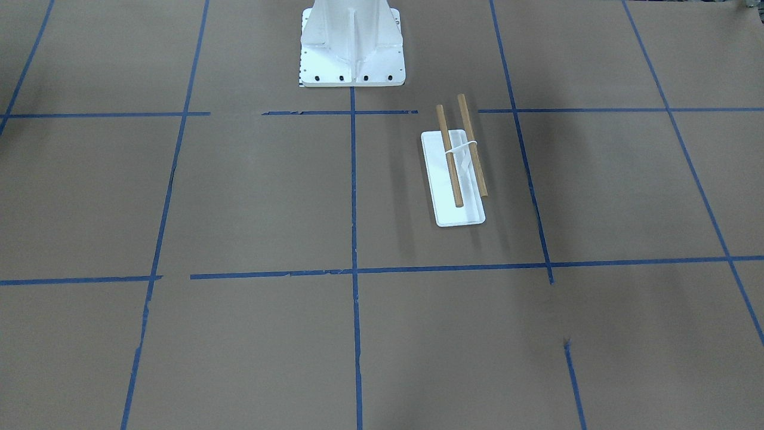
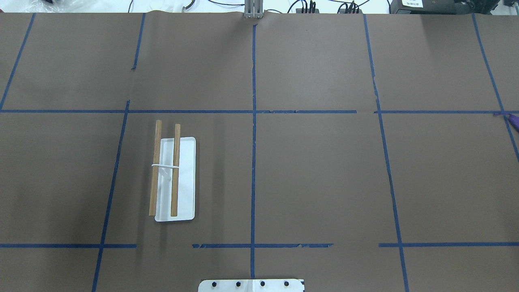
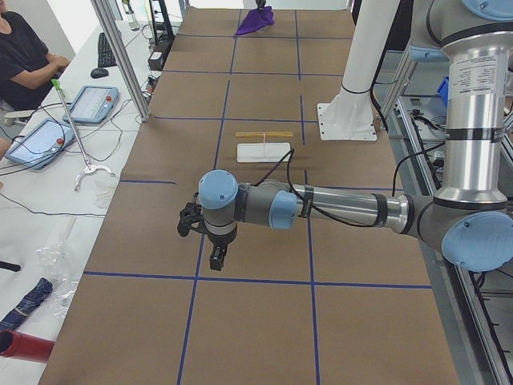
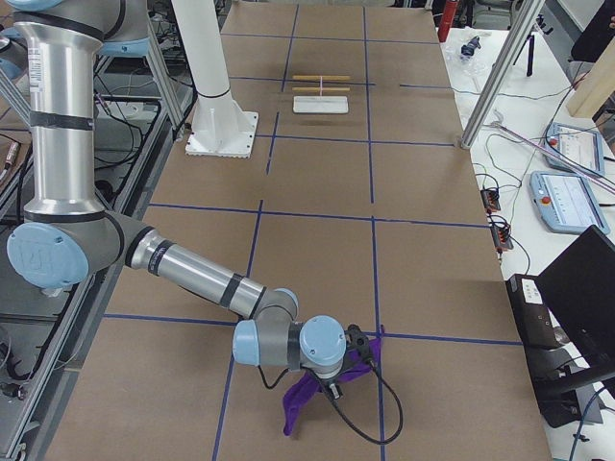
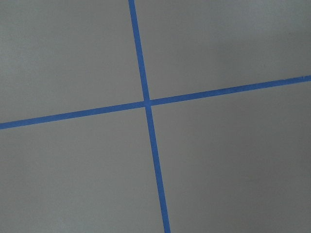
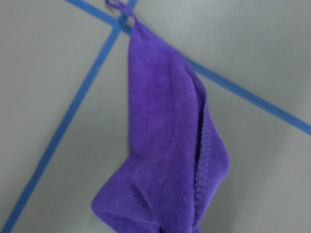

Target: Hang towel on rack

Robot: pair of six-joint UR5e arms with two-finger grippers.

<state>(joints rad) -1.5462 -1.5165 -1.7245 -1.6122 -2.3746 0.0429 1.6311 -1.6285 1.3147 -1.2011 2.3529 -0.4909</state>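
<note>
The rack stands on the brown table, two wooden dowels over a small white tray; it also shows in the overhead view and both side views. The purple towel hangs bunched at my right gripper, far from the rack at the table's right end. In the right wrist view the towel rises from the frame's bottom, and no fingers show. My left gripper hovers over the table's left end. I cannot tell whether my left gripper is open or shut; my right gripper is nearly shut on the towel.
The white metal pedestal stands at the robot's side of the table, near the rack. Blue tape lines grid the table. Aluminium posts, tablets and an operator are along the far side.
</note>
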